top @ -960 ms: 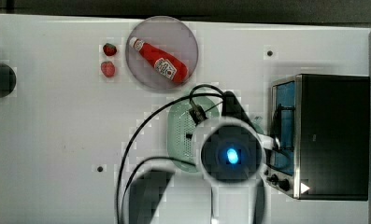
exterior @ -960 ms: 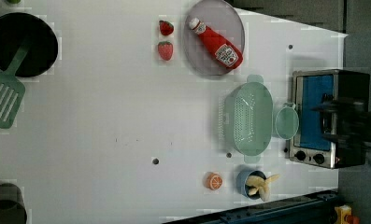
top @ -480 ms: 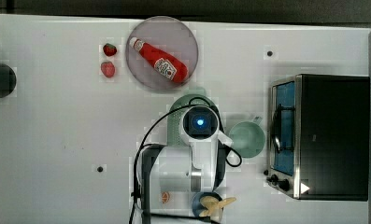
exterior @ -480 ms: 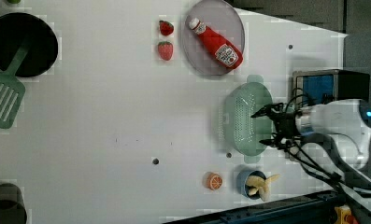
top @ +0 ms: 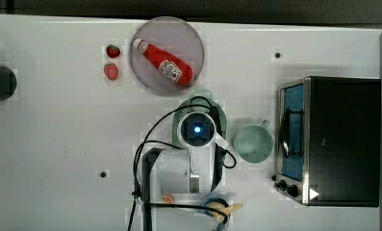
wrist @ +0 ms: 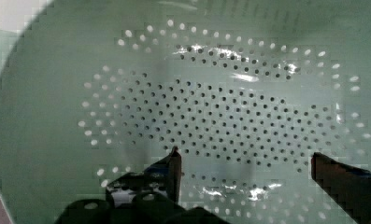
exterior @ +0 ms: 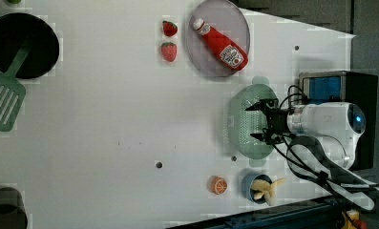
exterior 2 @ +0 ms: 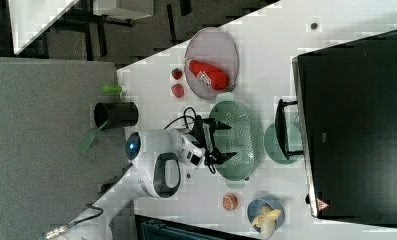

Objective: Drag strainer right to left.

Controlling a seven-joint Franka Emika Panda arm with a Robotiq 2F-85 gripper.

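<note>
A white table (exterior: 106,119) held everything, with dark floor past its far edge. The strainer (exterior: 247,121), a pale mint-green oval basket pierced with small holes, sat toward the left view's right, between the round grey plate (exterior: 196,45) and a small blue bowl of banana pieces (exterior: 261,187). The gripper (exterior: 259,121) was over the strainer's basin with its two black fingers spread wide and nothing between them; in the wrist view those fingers (wrist: 171,170) stood well apart over the perforated floor (wrist: 230,116), whether touching it I could not tell. In the top view the arm's white wrist (top: 197,130) covered most of the strainer, leaving slivers of its green rim showing. Just beside it on the top view's right sat the smaller mint-green cup (top: 252,143), and past that a black toaster oven (top: 340,139) with a blue-lit door. A red ketchup bottle (exterior: 220,43) lay on the plate, two strawberries (exterior: 168,42) beside it. An orange slice (exterior: 219,184) rested near the bowl. Far on the left view's left were a black pan (exterior: 20,45) and a green spatula (exterior: 3,102).
</note>
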